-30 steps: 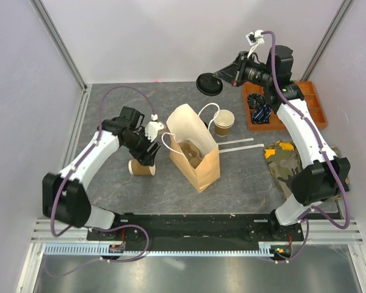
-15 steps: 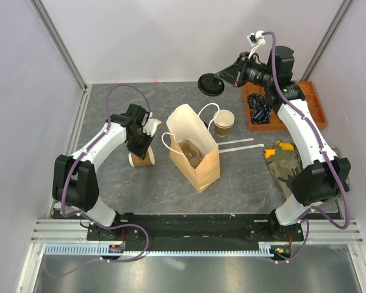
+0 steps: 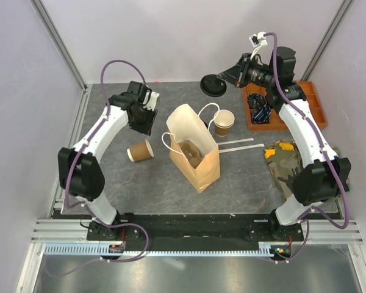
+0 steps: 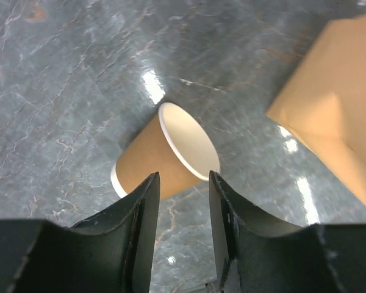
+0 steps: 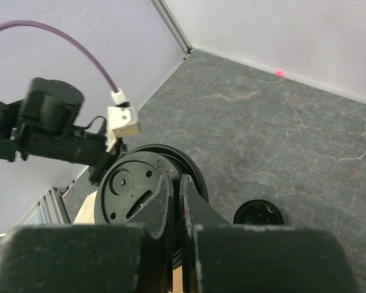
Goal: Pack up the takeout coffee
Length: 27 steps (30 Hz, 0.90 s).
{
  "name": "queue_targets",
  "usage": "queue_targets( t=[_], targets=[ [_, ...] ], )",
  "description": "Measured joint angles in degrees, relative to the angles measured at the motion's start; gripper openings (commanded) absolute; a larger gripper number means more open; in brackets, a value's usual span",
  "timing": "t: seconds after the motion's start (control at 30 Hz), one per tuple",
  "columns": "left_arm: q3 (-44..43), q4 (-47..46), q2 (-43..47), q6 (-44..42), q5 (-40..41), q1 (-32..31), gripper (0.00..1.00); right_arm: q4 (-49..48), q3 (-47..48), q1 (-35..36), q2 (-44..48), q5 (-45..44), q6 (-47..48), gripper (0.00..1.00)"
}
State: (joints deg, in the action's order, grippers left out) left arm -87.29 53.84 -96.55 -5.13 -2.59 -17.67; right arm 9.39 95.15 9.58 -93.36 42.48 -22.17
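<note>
Left claw [image 4: 183, 178] has pulled back far, open and empty; cup [image 3: 140, 151] lies tipped on the surface [image 3: 110, 177] nearside of it, axis left-right, left of bag [image 3: 195, 155]; right claw [image 5: 174, 183] clamps lid [image 5: 131, 189].

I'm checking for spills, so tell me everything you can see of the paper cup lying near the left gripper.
The paper cup is small, tan kraft outside and white inside, with a rolled white rim and no lid. It looks empty and undented. It lies on its side on the grey table, left of the paper bag and apart from it. Only the table touches it; the open left gripper hangs above, clear of it.
</note>
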Motion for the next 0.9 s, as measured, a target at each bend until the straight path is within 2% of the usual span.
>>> queue_targets(
  t=[0.13, 0.23, 0.53, 0.7, 0.83, 0.9],
  targets=[
    [-0.4, 1.0, -4.5, 1.6, 4.1, -0.9, 0.52, 0.2, -0.1, -0.6, 0.2, 0.1, 0.0, 0.0],
    [-0.4, 1.9, -6.9, 2.6, 6.8, -2.5, 0.51, 0.2, -0.5, -0.9, 0.6, 0.2, 0.1, 0.0],
    [1.4, 1.2, -8.8, 4.1, 12.9, -4.2, 0.35, 0.4, -1.4, -1.7, 1.8, 0.8, 0.5, 0.0],
    [2.3, 0.1, -8.7, 4.0, 14.8, -4.2, 0.21, 0.5, -1.4, -2.1, 1.9, 1.2, 0.6, 0.0],
    [3.6, -0.6, -7.8, 4.0, 16.0, -4.2, 0.02, 0.5, -1.4, -2.3, 1.9, 1.6, 0.6, 0.0],
    [4.2, -0.6, -7.2, 3.8, 16.3, -4.2, 0.02, 0.5, -1.5, -2.4, 1.9, 1.7, 0.6, 0.0]
  ],
)
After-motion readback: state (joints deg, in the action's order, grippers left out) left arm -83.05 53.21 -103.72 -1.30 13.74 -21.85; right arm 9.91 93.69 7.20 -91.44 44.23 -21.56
